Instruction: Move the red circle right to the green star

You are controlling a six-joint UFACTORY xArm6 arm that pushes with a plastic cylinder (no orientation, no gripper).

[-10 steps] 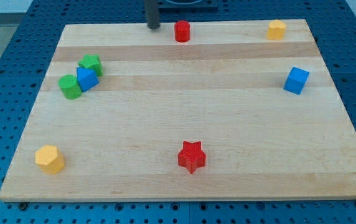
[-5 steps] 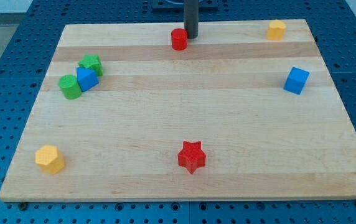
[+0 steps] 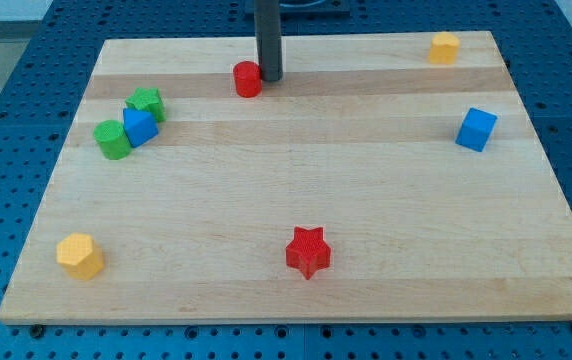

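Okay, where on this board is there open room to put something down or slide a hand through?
The widest bare patch is the middle band, between the blue cube at the view's right, the red star below and my tip above. It is crowded at the view's left, where the green star, blue block and green block cluster. My tip touches the red circle.

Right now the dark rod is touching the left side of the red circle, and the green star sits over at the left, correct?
Not quite: my tip is against the right side of the red circle, as the camera view shows. The green star does sit at the view's left.
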